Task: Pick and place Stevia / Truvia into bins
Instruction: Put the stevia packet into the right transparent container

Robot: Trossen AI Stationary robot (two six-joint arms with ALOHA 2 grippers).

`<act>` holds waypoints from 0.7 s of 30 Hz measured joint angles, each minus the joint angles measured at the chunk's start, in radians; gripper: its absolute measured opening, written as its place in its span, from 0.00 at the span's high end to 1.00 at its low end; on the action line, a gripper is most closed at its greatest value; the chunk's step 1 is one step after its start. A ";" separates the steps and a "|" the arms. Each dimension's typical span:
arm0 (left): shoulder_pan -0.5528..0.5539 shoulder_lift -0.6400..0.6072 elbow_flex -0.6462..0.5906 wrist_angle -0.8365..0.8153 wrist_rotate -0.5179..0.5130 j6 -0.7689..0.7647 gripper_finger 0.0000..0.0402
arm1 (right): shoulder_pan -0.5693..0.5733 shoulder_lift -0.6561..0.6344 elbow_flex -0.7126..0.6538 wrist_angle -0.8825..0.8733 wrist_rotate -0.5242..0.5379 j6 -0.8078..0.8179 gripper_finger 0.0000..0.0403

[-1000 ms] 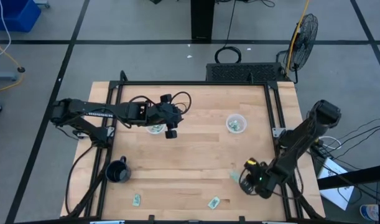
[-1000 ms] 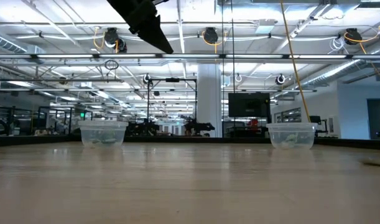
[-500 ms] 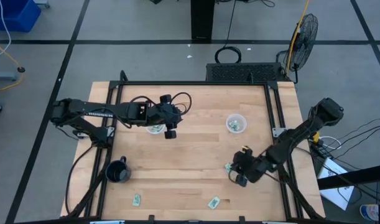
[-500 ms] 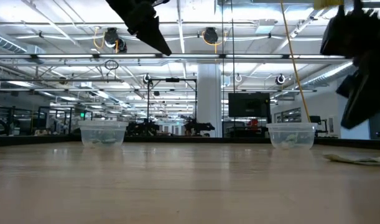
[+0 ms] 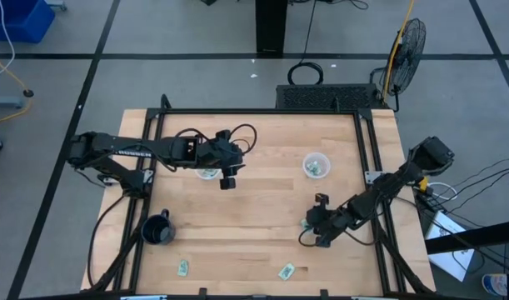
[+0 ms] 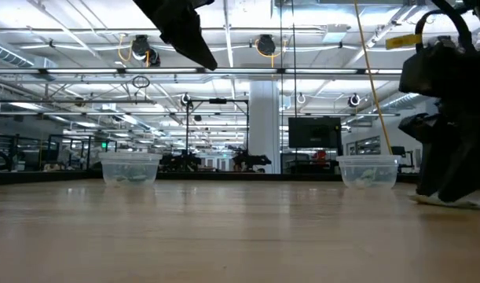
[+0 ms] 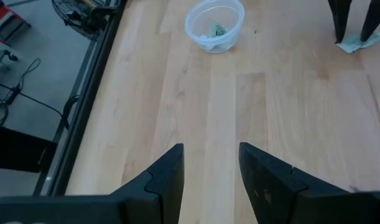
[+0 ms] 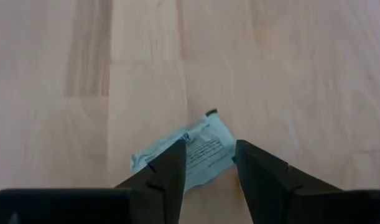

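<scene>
A pale green Stevia packet (image 8: 191, 151) lies flat on the wood at the table's right middle (image 5: 306, 223). My right gripper (image 8: 205, 169) is open, low over the packet, with one finger on each side of it (image 7: 356, 25). My left gripper (image 7: 211, 168) is open and hovers beside the left clear bin (image 5: 208, 172). The right bin (image 7: 214, 25) stands on the table with packets inside. Two more packets (image 5: 182, 267) (image 5: 286, 271) lie near the front edge. My right gripper comes at the packet from above, its fingers (image 7: 341, 22) pointing down and standing astride the packet's near end (image 8: 205, 163). The packet lies flat on the table. Whether the fingertips touch it, I cannot tell.
A black mug (image 5: 157, 229) stands at the near left. A black frame (image 5: 372, 175) runs round the table. Bare wood lies between the two bins (image 6: 130, 169) (image 6: 368, 170) and across the table's middle.
My right gripper has gone from the near right corner toward the table's left and come down over the packet, opening as it went. The packet has stayed flat but shifted a little toward the table's left and back. My left arm has kept still.
</scene>
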 joint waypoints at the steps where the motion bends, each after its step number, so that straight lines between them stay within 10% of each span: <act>1: 0.000 0.000 0.000 -0.001 0.000 0.000 0.60 | 0.000 0.013 0.000 0.004 0.001 -0.009 0.67; 21: 0.000 0.000 0.000 -0.006 0.000 0.000 0.60 | -0.094 -0.020 -0.003 -0.046 0.028 -0.096 0.96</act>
